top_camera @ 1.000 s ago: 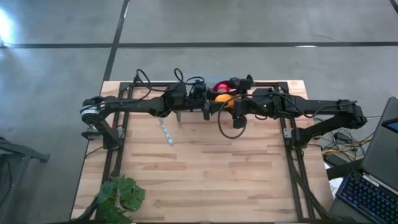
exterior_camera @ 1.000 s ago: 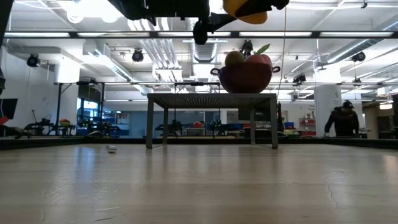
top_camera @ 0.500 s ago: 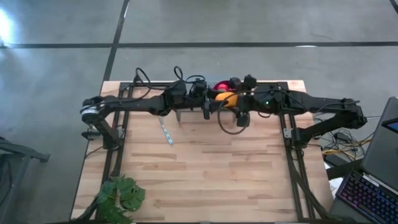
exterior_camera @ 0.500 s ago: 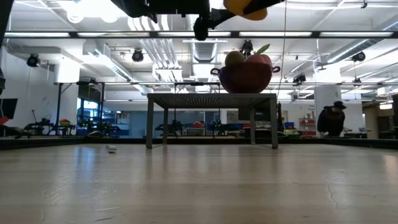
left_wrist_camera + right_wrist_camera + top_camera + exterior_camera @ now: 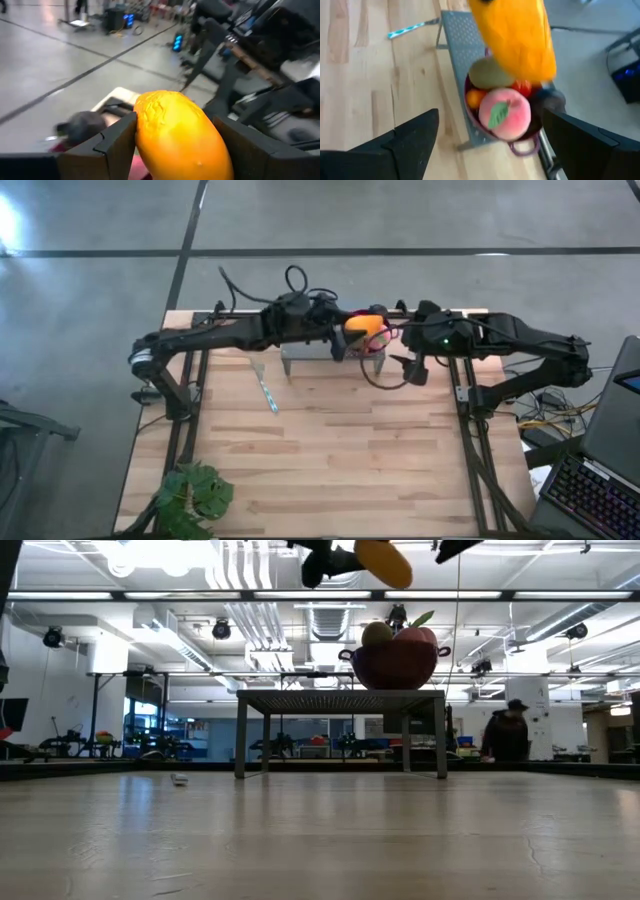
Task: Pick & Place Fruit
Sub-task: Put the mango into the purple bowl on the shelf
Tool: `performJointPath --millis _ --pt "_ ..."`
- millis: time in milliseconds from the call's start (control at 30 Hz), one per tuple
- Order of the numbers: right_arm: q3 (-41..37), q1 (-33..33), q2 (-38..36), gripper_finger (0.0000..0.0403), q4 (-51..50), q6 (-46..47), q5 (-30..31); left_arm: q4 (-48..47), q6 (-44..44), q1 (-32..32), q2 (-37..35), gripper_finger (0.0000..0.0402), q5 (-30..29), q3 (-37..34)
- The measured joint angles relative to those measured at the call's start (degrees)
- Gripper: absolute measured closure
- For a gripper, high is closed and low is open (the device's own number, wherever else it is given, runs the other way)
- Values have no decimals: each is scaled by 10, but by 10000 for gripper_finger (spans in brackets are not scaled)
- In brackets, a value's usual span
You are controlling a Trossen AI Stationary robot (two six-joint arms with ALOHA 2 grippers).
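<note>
L gripper point(image 5: 348, 340) is clamping the orange fruit point(image 5: 364, 327) betw. its jaws, holding it in the air above the purple bowl point(image 5: 520, 140) on the metal stand point(image 5: 305, 358). R gripper point(image 5: 412, 367) is hanging just beside, jaws apart, w/ nothing betw. them, the fruit sitting just beyond them.

The wide wooden table point(image 5: 330, 450) lies open from its middle to the near edge, with only a thin blue-tipped stick point(image 5: 266, 392) left of centre and a leafy plant point(image 5: 192, 494) at the near left corner in the way. At the far edge a grey perforated stand point(image 5: 340, 698) carries the purple bowl point(image 5: 394, 666), already heaped with fruit. The space above it is crowded: the left gripper point(image 5: 170, 145) grips an orange fruit point(image 5: 363, 327) there, and the right gripper point(image 5: 485, 145), spread wide, hangs just beside.
</note>
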Motion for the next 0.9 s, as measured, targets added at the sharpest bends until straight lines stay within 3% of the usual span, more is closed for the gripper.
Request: performJointPath --millis 233,433,500,667,900 --pt "-27 0 -41 82 -14 20 0 -129 89 1 0 149 -48 83" --pt "-49 0 -75 103 -9 21 0 -161 220 2 2 149 -52 93" --pt "-55 0 -85 110 -7 25 0 -163 243 2 6 149 -80 93" --pt "-65 0 -103 122 7 40 0 -171 239 11 22 149 -151 108" --pt "-83 0 -107 139 15 61 2 -264 188 15 76 149 -161 212"
